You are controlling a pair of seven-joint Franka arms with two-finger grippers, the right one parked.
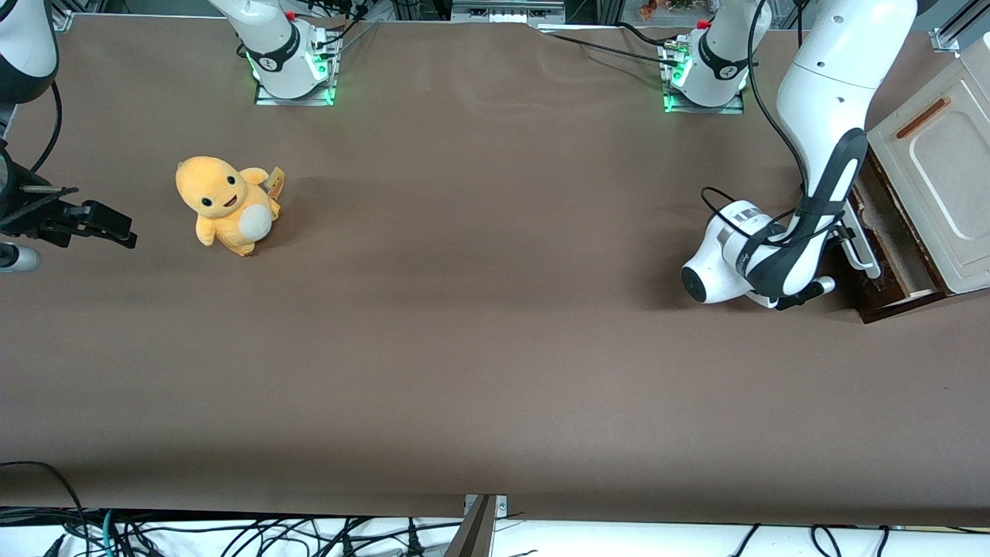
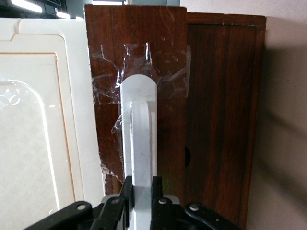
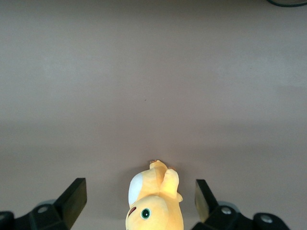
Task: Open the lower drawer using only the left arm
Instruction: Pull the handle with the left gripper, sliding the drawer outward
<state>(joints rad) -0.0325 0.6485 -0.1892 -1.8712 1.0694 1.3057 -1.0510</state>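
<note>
The claw [image 2: 142, 194] of the left arm [image 1: 820, 193] is clamped on the white handle [image 2: 139, 139] of the lower drawer [image 1: 889, 240], which stands part-open at the working arm's end of the surface [image 1: 479, 348]. No legible writing.

Front view evenly lit from overhead, sharp; table [image 1: 464, 348] matte, no glare; soft shadows beside the plush [image 1: 226, 203] and under the left arm [image 1: 820, 178]; green LED glow at both arm bases. Left wrist view dimmer; ceiling lights blown out at the frame edge; tape over the handle [image 2: 139, 143] glints; handle near the gripper [image 2: 140, 194] soft, slightly out of focus, gripper closed on it; drawer [image 2: 168, 72] grain crisp. Right wrist view flat, dim, faint shadow bands.
</note>
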